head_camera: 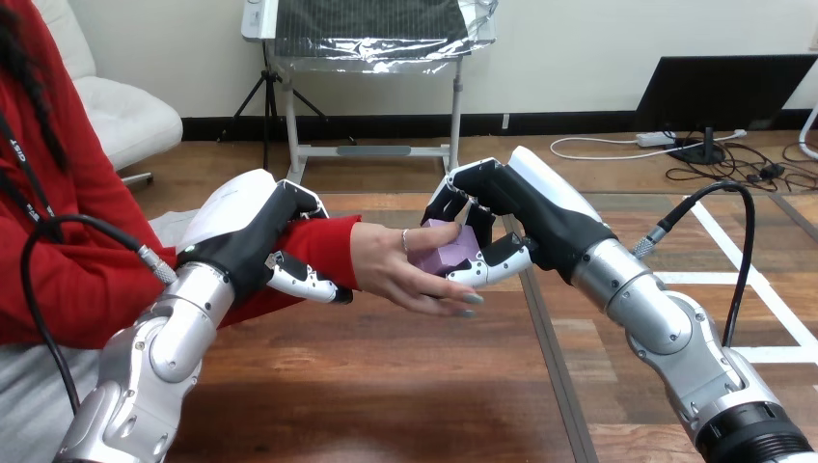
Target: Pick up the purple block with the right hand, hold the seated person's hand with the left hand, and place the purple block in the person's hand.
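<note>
Curling round the person's wrist point(326, 243) at the red cuff, the left hand point(246, 236) clasps it above the wooden table point(386, 386). The right hand point(521, 214) pinches the purple block point(445, 251) between fingers and thumb, the block sitting against the open palm of the person's hand point(386, 267)
</note>
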Motion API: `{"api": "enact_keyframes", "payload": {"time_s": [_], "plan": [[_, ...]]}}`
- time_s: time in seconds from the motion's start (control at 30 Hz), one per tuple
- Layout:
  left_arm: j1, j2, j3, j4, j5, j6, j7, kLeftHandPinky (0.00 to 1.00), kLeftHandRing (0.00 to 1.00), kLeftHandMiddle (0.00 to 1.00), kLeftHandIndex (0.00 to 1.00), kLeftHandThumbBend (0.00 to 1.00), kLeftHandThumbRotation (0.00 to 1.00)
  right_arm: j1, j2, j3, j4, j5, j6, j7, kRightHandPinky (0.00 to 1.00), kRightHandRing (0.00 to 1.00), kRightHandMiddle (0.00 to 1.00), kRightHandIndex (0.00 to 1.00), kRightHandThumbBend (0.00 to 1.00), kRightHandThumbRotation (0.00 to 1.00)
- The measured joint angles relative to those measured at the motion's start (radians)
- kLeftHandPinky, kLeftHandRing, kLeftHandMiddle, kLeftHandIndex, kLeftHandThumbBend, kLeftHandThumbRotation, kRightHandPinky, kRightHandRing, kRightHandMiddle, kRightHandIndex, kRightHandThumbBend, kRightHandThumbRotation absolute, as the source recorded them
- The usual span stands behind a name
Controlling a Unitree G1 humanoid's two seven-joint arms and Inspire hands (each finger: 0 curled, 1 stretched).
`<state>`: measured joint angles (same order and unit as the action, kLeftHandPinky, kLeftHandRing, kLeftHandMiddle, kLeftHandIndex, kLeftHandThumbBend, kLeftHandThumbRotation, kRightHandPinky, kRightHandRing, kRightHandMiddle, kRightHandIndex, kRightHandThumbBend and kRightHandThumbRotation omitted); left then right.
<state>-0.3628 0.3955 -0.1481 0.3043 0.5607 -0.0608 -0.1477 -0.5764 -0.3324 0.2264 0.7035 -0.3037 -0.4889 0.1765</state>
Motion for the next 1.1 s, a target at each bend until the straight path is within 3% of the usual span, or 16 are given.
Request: {"api": "enact_keyframes", "payload": {"time_s": [0.57,0.77,0.97,1.1], "plan": [[-0.008,-0.006,0.001,0.004,-0.006,0.0,0.006,0.3,0.36,0.42,0.44,0.77,0.0,0.0,-0.001,-0.003,0.0,0.014,-0.001,0.0,0.34,0.4,0.44,0.45,0.8,0.0],[-0.009,-0.005,0.006,-0.004,-0.037,0.0,-0.014,0.39,0.46,0.5,0.51,0.74,0.16,0.0,-0.003,-0.008,0.0,0.026,-0.006,0.001,0.37,0.43,0.47,0.48,0.81,0.0],[-0.008,0.003,0.009,-0.028,-0.07,-0.003,-0.034,0.48,0.57,0.59,0.59,0.77,0.38,0.0,-0.006,-0.019,-0.001,0.032,-0.011,0.005,0.38,0.45,0.5,0.52,0.82,0.02],[-0.005,0.013,0.01,-0.047,-0.086,-0.009,-0.04,0.51,0.6,0.63,0.63,0.82,0.49,0.0,-0.009,-0.032,-0.004,0.033,-0.015,0.006,0.4,0.47,0.52,0.54,0.81,0.14]]}}
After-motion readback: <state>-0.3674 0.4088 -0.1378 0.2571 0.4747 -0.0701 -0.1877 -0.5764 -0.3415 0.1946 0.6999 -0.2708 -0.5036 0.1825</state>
